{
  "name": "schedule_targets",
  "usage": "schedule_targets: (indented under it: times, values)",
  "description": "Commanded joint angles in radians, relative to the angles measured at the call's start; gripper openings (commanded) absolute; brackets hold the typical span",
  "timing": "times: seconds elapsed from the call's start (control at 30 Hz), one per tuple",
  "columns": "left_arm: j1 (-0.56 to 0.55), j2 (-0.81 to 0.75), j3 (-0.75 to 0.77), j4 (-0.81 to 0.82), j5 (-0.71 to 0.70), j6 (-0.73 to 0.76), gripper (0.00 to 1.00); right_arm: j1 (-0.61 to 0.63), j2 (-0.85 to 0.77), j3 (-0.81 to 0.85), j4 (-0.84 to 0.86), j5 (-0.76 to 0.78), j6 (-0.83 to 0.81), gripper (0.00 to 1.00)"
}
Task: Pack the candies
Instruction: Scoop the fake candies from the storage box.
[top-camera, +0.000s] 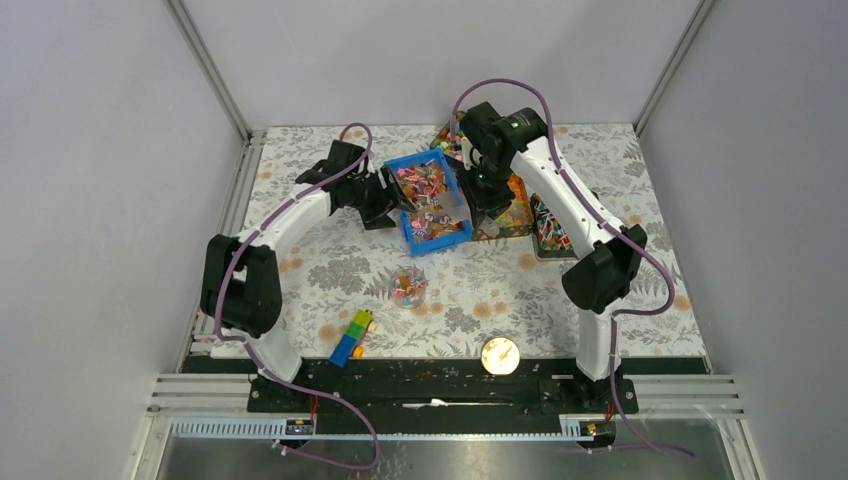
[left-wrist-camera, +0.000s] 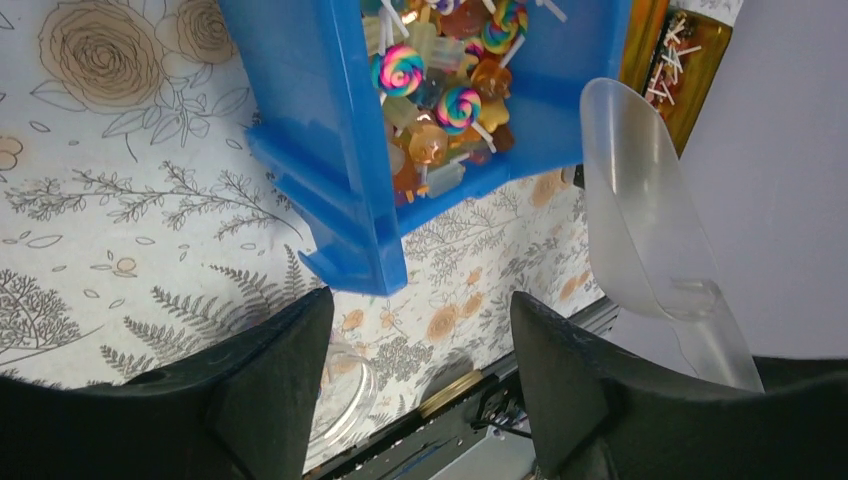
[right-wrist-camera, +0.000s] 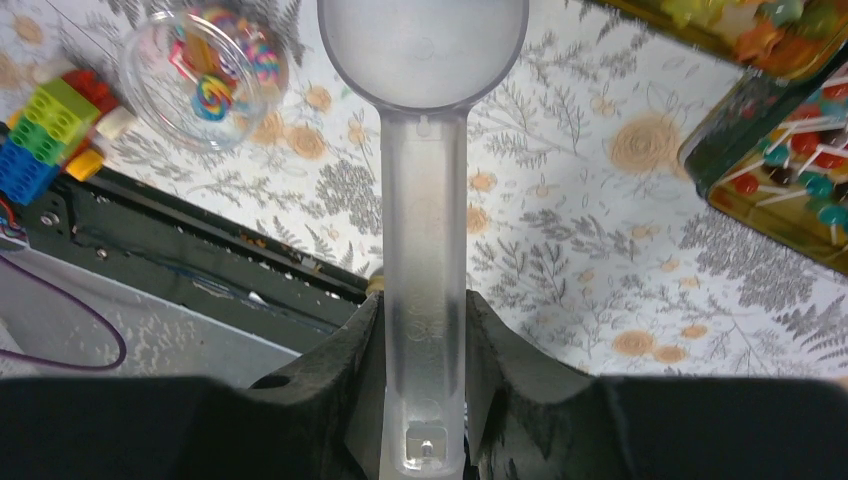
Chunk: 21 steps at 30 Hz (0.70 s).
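The candies (top-camera: 430, 195) (left-wrist-camera: 440, 100), a mix of swirl lollipops and small wrapped sweets, fill a blue bin (top-camera: 408, 232) (left-wrist-camera: 310, 120) at the back middle of the table. My left gripper (top-camera: 385, 200) (left-wrist-camera: 420, 310) is open beside the bin's left corner, with nothing between its fingers. My right gripper (top-camera: 485, 190) (right-wrist-camera: 425, 310) is shut on the handle of a translucent plastic scoop (right-wrist-camera: 425, 200) (left-wrist-camera: 640, 200). The scoop's bowl sits next to the bin's right side and looks empty. A clear jar (top-camera: 408, 287) (right-wrist-camera: 205, 65) with a few candies stands in front of the bin.
A gold lid (top-camera: 499, 355) (left-wrist-camera: 450, 392) lies near the front edge. A stack of toy bricks (top-camera: 350, 337) (right-wrist-camera: 45, 130) sits front left. Dark trays of other sweets (top-camera: 550, 225) (right-wrist-camera: 790, 190) stand to the right of the bin, under my right arm.
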Motion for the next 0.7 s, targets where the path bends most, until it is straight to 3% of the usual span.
schedule_targets:
  times: [0.0, 0.17, 0.4, 0.67]
  values:
    - [-0.004, 0.056, 0.079, 0.030, -0.045, -0.070, 0.64, 0.006, 0.046, 0.082, -0.057, -0.007, -0.013, 0.00]
    - [-0.008, 0.124, 0.158, -0.066, -0.124, -0.054, 0.55, 0.013, 0.092, 0.129, -0.095, -0.041, 0.000, 0.00]
    - [-0.021, 0.205, 0.226, -0.109, -0.120, -0.006, 0.36, 0.039, 0.117, 0.119, -0.114, -0.056, 0.021, 0.00]
    - [-0.057, 0.208, 0.224, -0.136, -0.095, 0.021, 0.06, 0.055, 0.108, 0.074, -0.127, -0.002, 0.030, 0.00]
